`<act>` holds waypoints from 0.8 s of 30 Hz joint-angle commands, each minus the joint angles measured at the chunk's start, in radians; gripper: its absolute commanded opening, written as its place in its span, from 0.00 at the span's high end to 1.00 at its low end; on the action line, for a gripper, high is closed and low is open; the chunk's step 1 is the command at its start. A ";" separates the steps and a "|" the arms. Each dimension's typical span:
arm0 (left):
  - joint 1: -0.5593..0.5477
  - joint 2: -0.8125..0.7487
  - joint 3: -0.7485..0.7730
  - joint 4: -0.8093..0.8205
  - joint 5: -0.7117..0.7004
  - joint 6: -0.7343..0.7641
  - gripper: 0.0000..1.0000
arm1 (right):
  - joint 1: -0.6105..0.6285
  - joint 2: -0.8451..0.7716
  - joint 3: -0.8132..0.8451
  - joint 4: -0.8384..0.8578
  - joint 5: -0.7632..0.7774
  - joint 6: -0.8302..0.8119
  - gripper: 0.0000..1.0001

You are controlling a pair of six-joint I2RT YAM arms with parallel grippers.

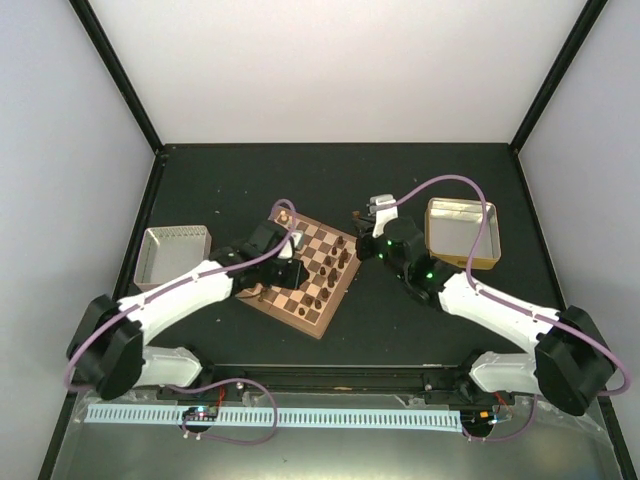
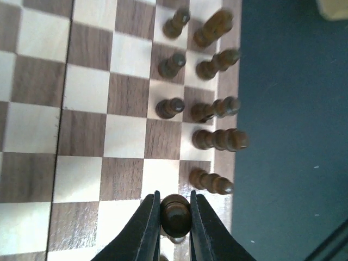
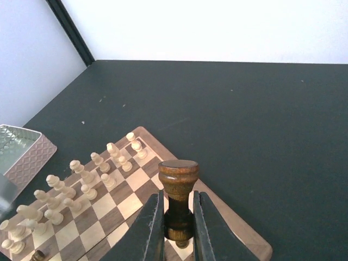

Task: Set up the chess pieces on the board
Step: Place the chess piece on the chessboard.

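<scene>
- The left arm [image 1: 180,295] is stretched forward and to the right from its base.
- The left gripper [image 2: 175,200] is pointed straight down, and its fingers [image 2: 145,231] are closed on a dark round-headed piece [image 2: 175,213].
- The right arm [image 1: 500,310] is extended forward and to the left.
- The right gripper [image 3: 178,202] is angled forward at a shallow tilt, and its fingers [image 3: 152,228] are clamped on the stem of a dark flat-topped piece [image 3: 178,174].

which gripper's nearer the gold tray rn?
Right. The right gripper is at the board's right corner, just left of the gold tray; left gripper is over the board, farther left.
</scene>
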 commanded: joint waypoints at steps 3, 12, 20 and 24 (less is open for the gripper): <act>-0.084 0.194 0.083 0.035 -0.112 0.039 0.92 | -0.020 -0.025 -0.023 -0.016 0.025 0.041 0.98; -0.095 0.322 0.141 0.052 -0.125 0.074 0.91 | -0.033 -0.042 -0.030 -0.032 0.015 0.043 0.98; -0.097 0.371 0.158 0.045 -0.134 0.091 0.89 | -0.037 -0.036 -0.031 -0.035 0.002 0.049 0.98; -0.097 0.384 0.166 0.042 -0.143 0.096 0.88 | -0.038 -0.033 -0.032 -0.034 -0.001 0.053 0.98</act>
